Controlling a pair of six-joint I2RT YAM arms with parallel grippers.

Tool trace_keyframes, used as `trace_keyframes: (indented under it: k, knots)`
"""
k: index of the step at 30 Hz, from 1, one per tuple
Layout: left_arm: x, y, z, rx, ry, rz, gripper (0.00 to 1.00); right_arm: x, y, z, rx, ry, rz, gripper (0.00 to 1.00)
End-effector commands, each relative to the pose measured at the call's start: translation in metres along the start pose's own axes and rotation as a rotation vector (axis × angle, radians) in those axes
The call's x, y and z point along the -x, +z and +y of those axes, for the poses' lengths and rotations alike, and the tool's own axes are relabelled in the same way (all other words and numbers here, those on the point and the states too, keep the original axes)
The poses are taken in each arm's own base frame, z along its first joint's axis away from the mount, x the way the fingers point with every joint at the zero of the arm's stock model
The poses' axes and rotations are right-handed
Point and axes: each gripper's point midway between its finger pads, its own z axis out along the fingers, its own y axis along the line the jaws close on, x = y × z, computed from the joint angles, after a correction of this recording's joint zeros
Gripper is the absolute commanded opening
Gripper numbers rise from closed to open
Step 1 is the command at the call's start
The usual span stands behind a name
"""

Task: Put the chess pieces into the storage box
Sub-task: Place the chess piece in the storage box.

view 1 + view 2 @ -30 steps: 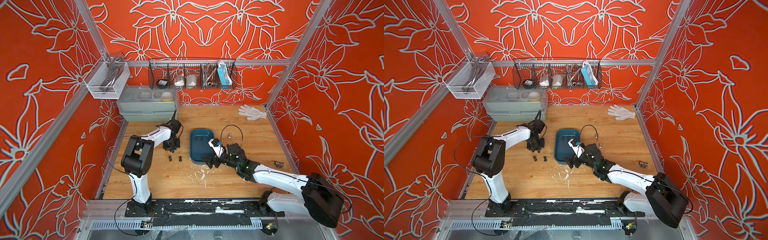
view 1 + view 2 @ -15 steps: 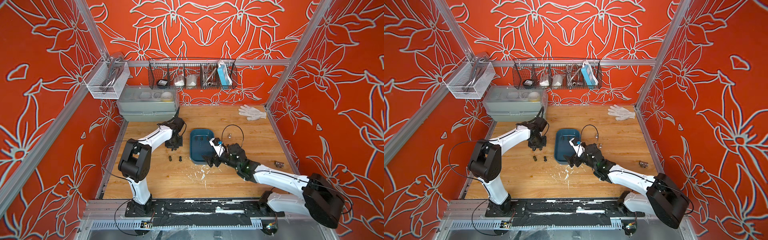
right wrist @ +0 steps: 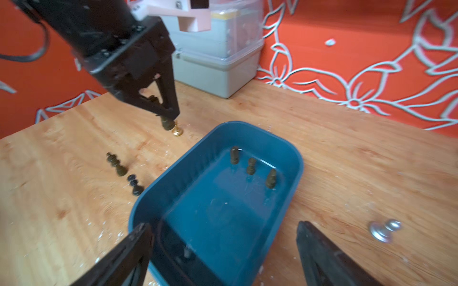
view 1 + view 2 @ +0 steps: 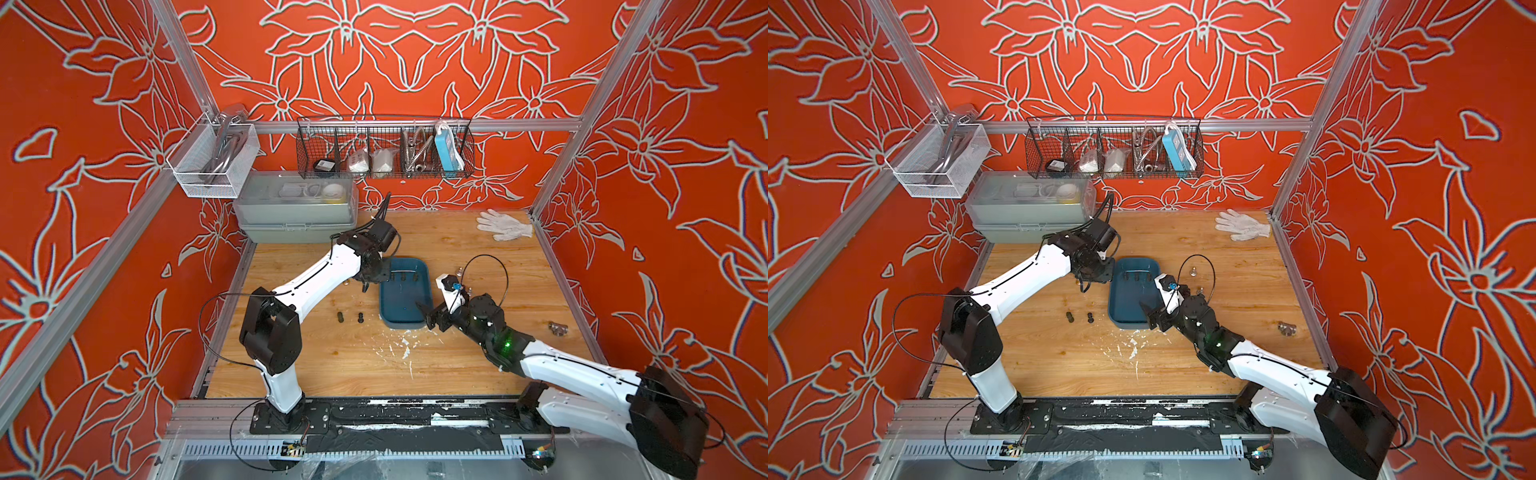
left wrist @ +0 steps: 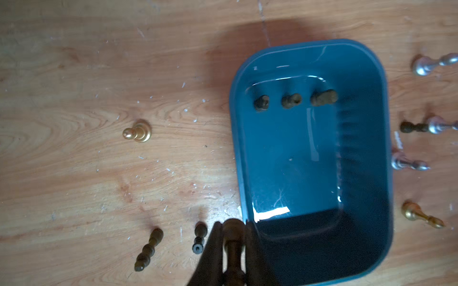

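The teal storage box (image 4: 404, 300) (image 4: 1128, 300) lies mid-table with three dark chess pieces (image 5: 291, 100) (image 3: 251, 166) standing at its far end. My left gripper (image 5: 233, 225) (image 4: 367, 284) is shut on a dark piece (image 5: 233, 237) (image 3: 167, 123), held well above the table at the box's left rim. My right gripper (image 3: 221, 230) (image 4: 428, 318) is open, its fingers either side of the box's near end. Two dark pieces (image 4: 340, 317) (image 5: 148, 248) lie left of the box. A gold pawn (image 5: 137, 131) (image 3: 177, 131) stands nearby. Silver pieces (image 5: 409, 164) (image 3: 384, 230), a dark one and a gold one (image 5: 421, 215) are right of the box.
A grey-green lidded case (image 4: 297, 212) stands at the back left under a white mesh basket (image 4: 212, 164). A black wire basket (image 4: 384, 149) hangs on the back wall. A white glove (image 4: 505, 224) lies back right, a metal fitting (image 4: 559, 329) near the right wall.
My left gripper has carried the dark piece to the right, up to the box's left rim. The right arm has shifted a little to the right.
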Motion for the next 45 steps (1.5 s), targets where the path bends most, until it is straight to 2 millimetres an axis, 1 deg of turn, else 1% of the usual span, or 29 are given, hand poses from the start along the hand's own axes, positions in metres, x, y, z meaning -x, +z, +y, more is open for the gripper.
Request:
trace_keyframes:
  k: [1,4,7,14,18,20,25,29,39,45]
  knots:
    - [-0.004,0.011,-0.012,0.013,0.029,0.04,0.14,0.004,-0.006,-0.018,-0.101,0.024,-0.035,0.95]
    - [-0.002,0.022,-0.025,0.008,0.055,0.056,0.14,0.004,-0.009,-0.023,-0.129,0.029,-0.041,0.95]
    - [-0.003,0.038,-0.034,0.013,0.078,0.077,0.14,0.005,-0.011,-0.026,-0.145,0.03,-0.044,0.95]
    - [-0.001,0.072,-0.039,0.038,0.083,0.094,0.14,0.004,-0.011,-0.028,-0.152,0.033,-0.045,0.95]
    - [-0.001,0.088,-0.035,0.075,0.087,0.096,0.14,0.004,-0.012,-0.029,-0.159,0.035,-0.047,0.95]
    - [0.0,0.092,-0.033,0.09,0.086,0.089,0.14,0.005,-0.012,-0.029,-0.157,0.039,-0.051,0.95]
    - [0.003,0.104,-0.035,0.092,0.085,0.077,0.14,0.005,-0.012,-0.029,-0.157,0.039,-0.052,0.95]
    - [0.002,0.113,-0.035,0.099,0.088,0.085,0.15,0.006,-0.013,-0.029,-0.156,0.039,-0.054,0.95]
    - [-0.002,0.124,-0.032,0.119,0.092,0.105,0.15,0.006,-0.013,-0.029,-0.152,0.042,-0.059,0.95]
    - [-0.001,0.129,-0.03,0.135,0.096,0.097,0.15,0.007,-0.015,-0.029,-0.151,0.043,-0.064,0.95]
